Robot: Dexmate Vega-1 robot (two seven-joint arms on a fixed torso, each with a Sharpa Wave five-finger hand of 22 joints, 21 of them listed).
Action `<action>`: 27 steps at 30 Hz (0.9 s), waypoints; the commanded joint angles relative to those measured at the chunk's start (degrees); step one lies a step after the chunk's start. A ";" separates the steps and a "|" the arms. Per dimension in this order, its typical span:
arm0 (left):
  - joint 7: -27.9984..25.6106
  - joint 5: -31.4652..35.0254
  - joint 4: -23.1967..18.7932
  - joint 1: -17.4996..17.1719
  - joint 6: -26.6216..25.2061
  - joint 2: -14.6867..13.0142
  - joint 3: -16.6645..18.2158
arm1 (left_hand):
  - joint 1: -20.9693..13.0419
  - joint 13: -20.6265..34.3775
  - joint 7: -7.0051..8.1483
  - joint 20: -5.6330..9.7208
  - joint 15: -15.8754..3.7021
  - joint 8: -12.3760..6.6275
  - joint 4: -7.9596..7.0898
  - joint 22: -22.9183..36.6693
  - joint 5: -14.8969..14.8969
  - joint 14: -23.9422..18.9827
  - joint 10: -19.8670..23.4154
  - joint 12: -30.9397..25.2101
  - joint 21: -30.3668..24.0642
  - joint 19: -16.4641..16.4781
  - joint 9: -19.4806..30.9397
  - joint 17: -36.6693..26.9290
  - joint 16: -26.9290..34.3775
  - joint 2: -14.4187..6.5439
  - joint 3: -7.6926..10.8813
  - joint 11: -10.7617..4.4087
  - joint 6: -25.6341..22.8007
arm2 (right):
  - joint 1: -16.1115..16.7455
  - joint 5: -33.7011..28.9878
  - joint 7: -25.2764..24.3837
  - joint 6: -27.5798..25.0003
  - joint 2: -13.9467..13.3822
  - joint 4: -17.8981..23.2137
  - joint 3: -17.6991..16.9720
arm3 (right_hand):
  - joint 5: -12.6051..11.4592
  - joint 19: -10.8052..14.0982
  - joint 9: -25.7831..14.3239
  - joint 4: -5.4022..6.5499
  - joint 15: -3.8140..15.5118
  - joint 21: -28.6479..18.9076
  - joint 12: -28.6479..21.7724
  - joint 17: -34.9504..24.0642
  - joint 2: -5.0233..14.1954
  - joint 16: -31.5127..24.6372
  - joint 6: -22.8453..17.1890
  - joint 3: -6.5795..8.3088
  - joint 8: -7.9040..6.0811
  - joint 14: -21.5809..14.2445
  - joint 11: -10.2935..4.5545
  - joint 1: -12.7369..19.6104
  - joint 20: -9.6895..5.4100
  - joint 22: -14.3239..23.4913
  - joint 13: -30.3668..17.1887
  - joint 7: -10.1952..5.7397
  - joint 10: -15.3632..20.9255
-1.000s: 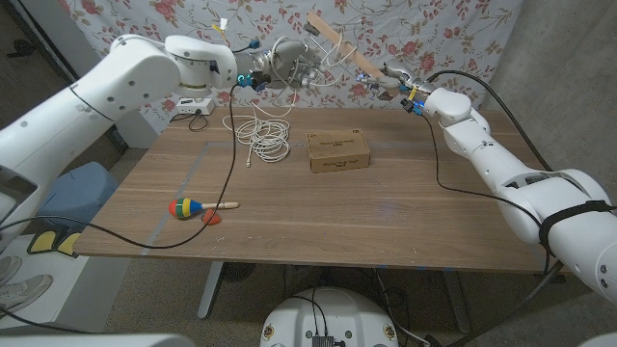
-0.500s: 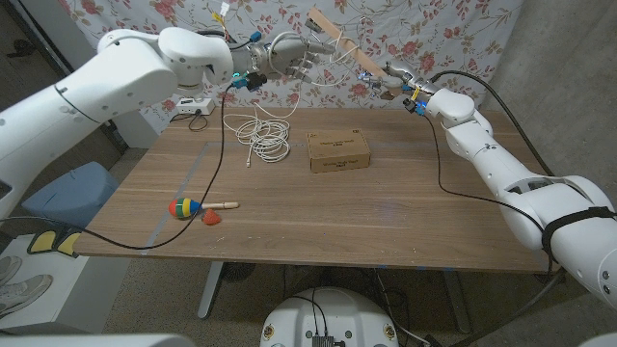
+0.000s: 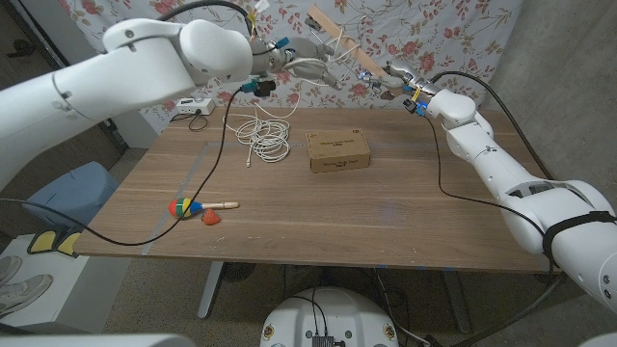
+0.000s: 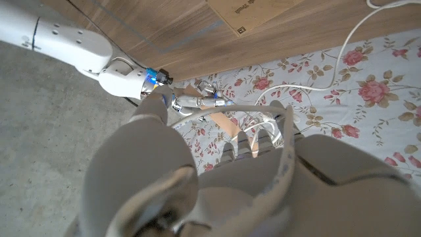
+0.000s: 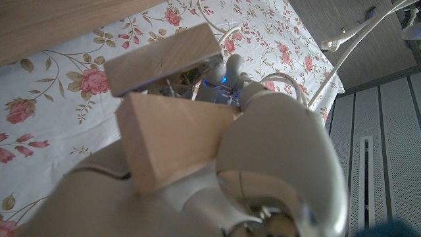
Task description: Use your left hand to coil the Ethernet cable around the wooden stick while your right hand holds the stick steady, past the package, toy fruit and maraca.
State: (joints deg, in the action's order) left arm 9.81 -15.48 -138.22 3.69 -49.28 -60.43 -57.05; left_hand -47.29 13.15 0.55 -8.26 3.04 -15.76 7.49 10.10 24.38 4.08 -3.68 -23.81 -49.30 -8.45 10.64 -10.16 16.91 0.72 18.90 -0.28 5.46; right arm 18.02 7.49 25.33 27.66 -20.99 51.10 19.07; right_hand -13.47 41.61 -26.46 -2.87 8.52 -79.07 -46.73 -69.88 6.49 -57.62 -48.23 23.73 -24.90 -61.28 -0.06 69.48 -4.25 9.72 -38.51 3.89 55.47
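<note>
One maraca (image 3: 189, 206) lies nearest, at the table's (image 3: 386, 222) front left, with one small red toy fruit (image 3: 211, 219) just beside it. Farther back sits one brown package (image 3: 338, 150), and to its left one loose pile of white Ethernet cable (image 3: 265, 135) (part of it rises up toward the hands). Behind the table, in the air before the flowered cloth (image 3: 463, 29), the right hand (image 3: 396, 75) grips one wooden stick (image 3: 337, 41), tilted. The left hand (image 3: 307, 56) is at the stick's upper part with cable strands across its fingers; whether it holds the cable is not sure.
</note>
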 commanded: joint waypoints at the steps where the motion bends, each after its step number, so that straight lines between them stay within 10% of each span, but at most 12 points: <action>1: 6.78 119.10 16.10 -6.20 -17.90 10.76 -21.41 | -2.77 -0.84 5.20 1.82 -5.33 -1.78 -0.26 0.02 -0.60 -9.95 10.03 -1.59 -0.53 7.26 0.20 -0.06 1.49 -0.50 -2.27 -4.74 -9.94 | 0.23 0.20 0.19 1.05 0.43 -0.41 -0.42 | 0.07 0.02 -0.31 -5.20 3.83 -0.01 -0.39 -0.22 1.30 0.07 -1.81 5.70 0.02 -1.11 -0.03 0.60 -1.63 0.28 -0.27 1.52 0.20; 6: 3.96 135.37 23.31 -17.58 -7.42 15.37 -6.54 | -6.20 -1.02 8.39 2.12 -7.98 -1.48 -0.34 0.29 -0.28 -13.11 13.11 -1.39 -1.18 10.96 0.31 -0.30 1.51 -5.14 -0.80 -5.78 -12.33 | -0.20 0.07 0.40 1.62 0.67 -1.20 -0.29 | 0.11 -0.07 -0.39 -5.22 3.83 -0.04 -0.36 -0.23 1.32 0.06 -1.69 5.76 0.15 -1.07 -0.02 0.52 -1.69 0.31 -0.24 1.45 0.18; 11: -8.59 135.50 28.02 -23.78 -4.93 20.36 2.20 | -6.78 -1.00 9.64 3.29 -9.24 -0.50 -3.34 0.80 -0.83 -14.32 14.12 -0.54 -2.51 13.03 0.57 -0.81 1.17 -12.19 1.57 -5.71 -12.67 | -0.74 -0.32 0.43 1.77 0.91 -1.91 0.09 | 0.15 -0.20 -0.41 -5.22 3.83 -0.09 -0.34 -0.24 1.34 0.06 -1.75 5.81 0.26 -1.00 -0.01 0.42 -1.69 0.33 -0.26 1.50 0.09; 20: -26.88 131.31 32.92 -28.10 -4.91 26.32 9.68 | -4.74 -0.95 7.84 4.16 -7.98 1.76 -7.67 0.81 -1.14 -12.77 11.34 1.62 -2.80 11.98 0.66 -0.97 -0.13 -11.69 2.66 -5.11 -9.45 | -2.15 -0.69 0.60 3.49 1.61 -4.70 0.74 | 0.20 -0.35 -0.48 -5.28 3.82 -0.20 -0.33 -0.24 1.36 0.05 -1.85 5.92 0.44 -0.89 -0.05 0.30 -1.65 0.35 -0.22 1.50 0.12; 22: -31.78 126.14 32.47 -28.73 -4.77 27.05 10.56 | -2.87 -0.94 7.65 4.44 -8.40 1.99 -8.17 0.33 -1.64 -13.75 12.34 1.81 -2.42 12.33 0.69 -0.58 -0.48 -7.92 0.41 -5.36 -9.93 | -2.75 -1.00 0.72 4.04 1.82 -5.72 1.10 | 0.21 -0.51 -0.45 -5.28 3.82 -0.19 -0.28 -0.24 1.36 0.05 -1.87 5.93 0.51 -0.86 -0.04 0.26 -1.60 0.35 -0.18 1.41 0.07; 27: -40.71 108.16 26.80 -31.25 -0.46 27.24 13.32 | 3.47 -0.88 8.58 4.23 -10.25 1.05 -13.68 0.34 -1.65 -19.22 18.18 0.96 -2.62 14.73 0.74 -0.76 0.64 -9.35 -2.85 -6.43 -15.19 | -3.82 -1.51 0.57 5.20 2.24 -7.69 1.71 | 0.23 -0.56 -0.50 -5.30 3.81 -0.25 -0.34 -0.25 1.36 0.06 -2.01 5.99 0.56 -0.78 -0.02 0.19 -1.55 0.35 -0.30 1.38 0.00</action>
State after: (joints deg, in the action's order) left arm -9.31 41.03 -109.08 -20.59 -54.80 -36.74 -51.29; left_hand -45.99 12.14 8.68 -4.01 -2.20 -14.22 -4.09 10.38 22.77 -12.95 12.31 -22.31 -51.74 5.16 11.09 -10.76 16.72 -7.70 16.75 -6.48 -7.94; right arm 16.17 6.94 25.90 30.76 -19.60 47.07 19.68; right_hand -13.30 41.30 -26.74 -2.67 8.52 -79.12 -46.65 -69.88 7.22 -57.61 -48.31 23.94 -24.45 -61.28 0.02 68.75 -4.15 10.01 -38.64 3.99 55.36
